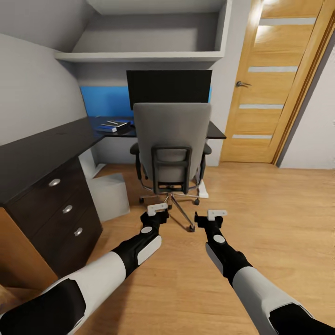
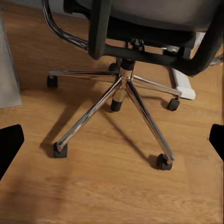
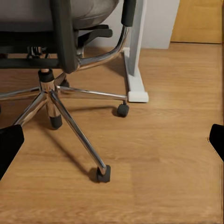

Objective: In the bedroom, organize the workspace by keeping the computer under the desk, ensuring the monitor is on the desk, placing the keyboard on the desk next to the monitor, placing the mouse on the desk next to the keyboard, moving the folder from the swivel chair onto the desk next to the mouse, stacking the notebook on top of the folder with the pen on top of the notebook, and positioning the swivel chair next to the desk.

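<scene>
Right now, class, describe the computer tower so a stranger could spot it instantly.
Find the long black desk with three round-knobbed drawers. On the wooden floor just beyond them stands the computer, left of the swivel chair. It is the plain light-grey box.

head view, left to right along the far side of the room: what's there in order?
desk drawers → computer → swivel chair → wooden door. The monitor is left out, since it sits behind the chair and overlaps it.
</scene>
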